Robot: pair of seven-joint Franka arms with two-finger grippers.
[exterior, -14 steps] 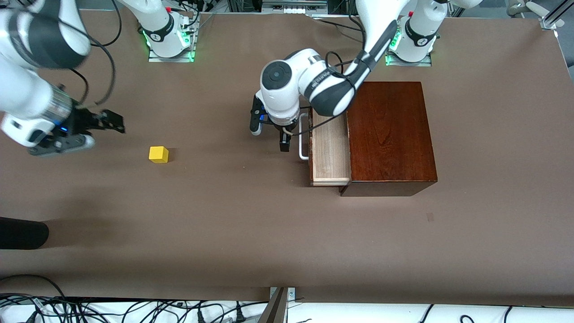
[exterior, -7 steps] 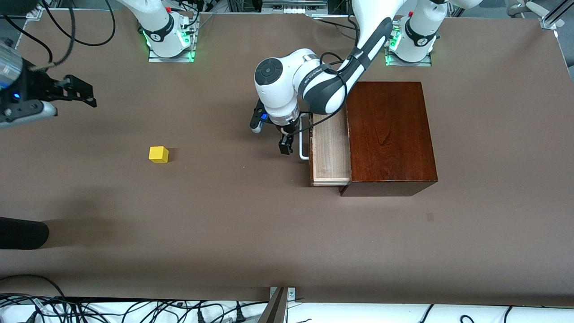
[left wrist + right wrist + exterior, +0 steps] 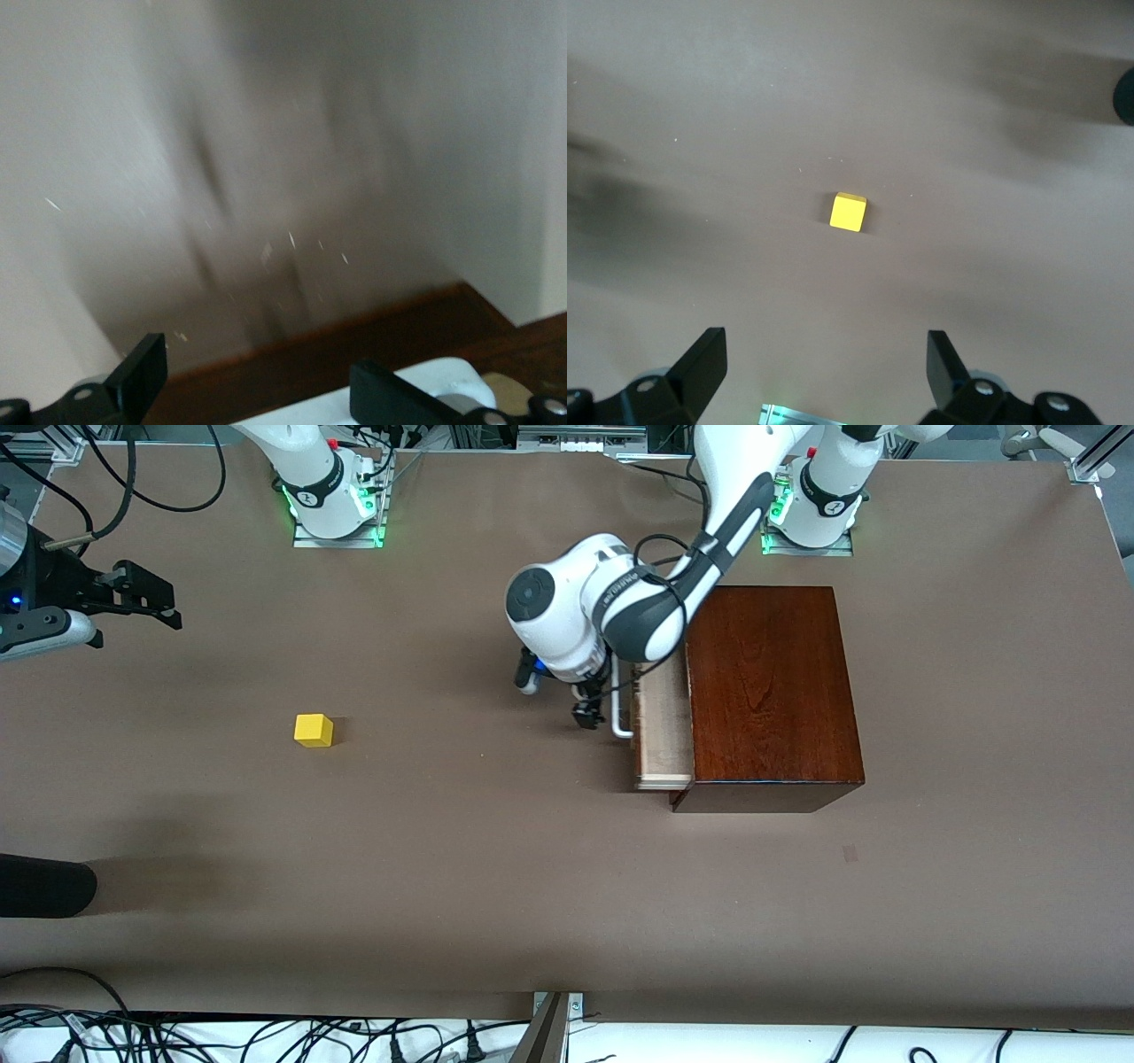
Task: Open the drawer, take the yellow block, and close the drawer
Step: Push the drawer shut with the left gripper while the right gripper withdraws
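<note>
The yellow block (image 3: pixel 314 730) sits on the brown table, well off toward the right arm's end from the wooden box (image 3: pixel 771 691); it also shows in the right wrist view (image 3: pixel 849 212). The drawer (image 3: pixel 664 722) stands partly out, a narrow strip of its pale inside showing. My left gripper (image 3: pixel 589 713) is open, right against the white handle (image 3: pixel 623 722). In the left wrist view (image 3: pixel 266 394) its fingers stand wide apart before the dark drawer front (image 3: pixel 337 341), with the handle (image 3: pixel 425 381) at one finger. My right gripper (image 3: pixel 158 598) (image 3: pixel 824 372) is open and empty, high over the table near the block.
A black rounded object (image 3: pixel 44 886) lies at the right arm's end of the table, nearer to the front camera. Cables (image 3: pixel 266 1036) run along the table's front edge. The arm bases (image 3: pixel 337 505) stand at the back edge.
The drawer has slid inward, leaving a narrower gap. My left gripper has moved with the handle toward the box. My right gripper has drawn away from the block toward the table's end.
</note>
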